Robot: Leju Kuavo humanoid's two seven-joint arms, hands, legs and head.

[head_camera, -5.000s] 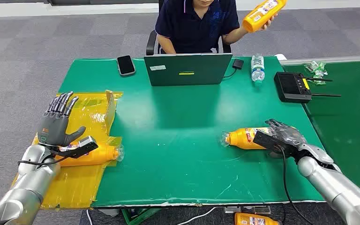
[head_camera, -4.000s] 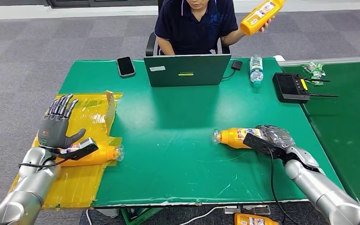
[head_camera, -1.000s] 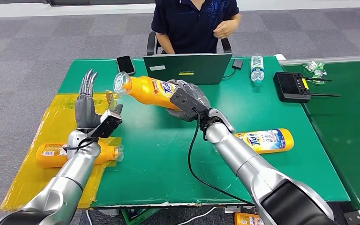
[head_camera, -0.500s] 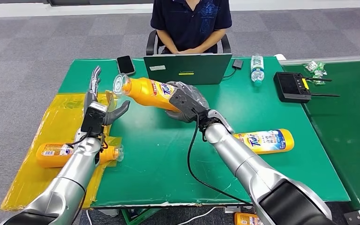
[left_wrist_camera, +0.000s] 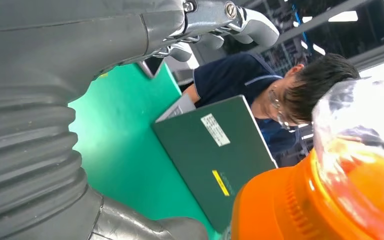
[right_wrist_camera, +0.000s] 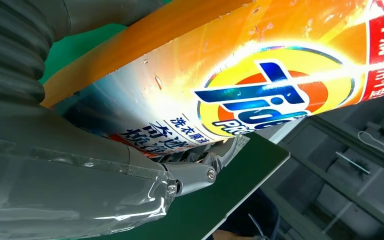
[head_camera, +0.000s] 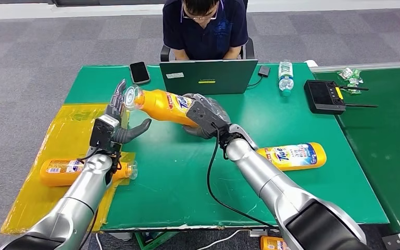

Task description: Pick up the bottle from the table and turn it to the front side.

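My right hand (head_camera: 204, 115) grips an orange detergent bottle (head_camera: 159, 104) by its base and holds it above the green table (head_camera: 187, 172), lying sideways with its clear cap toward my left hand (head_camera: 120, 121). That hand is open, fingers upright behind the cap and thumb under the neck, just short of touching. The left wrist view has the cap and orange shoulder (left_wrist_camera: 330, 185) close in front of the hand (left_wrist_camera: 55, 100). In the right wrist view the label (right_wrist_camera: 260, 100) fills the space beside my right hand (right_wrist_camera: 80, 170).
A second orange bottle (head_camera: 291, 155) lies on the table to the right, a third (head_camera: 70, 171) on the yellow sheet (head_camera: 62, 208) at left. At the far edge stand a laptop (head_camera: 208, 76), a phone (head_camera: 139, 72), a water bottle (head_camera: 286, 77) and a black controller (head_camera: 325, 96); a person (head_camera: 203, 28) sits behind.
My left hand has closed in on the bottle's cap end and its thumb has come under the neck. My right hand has lifted the bottle and carried it across toward it.
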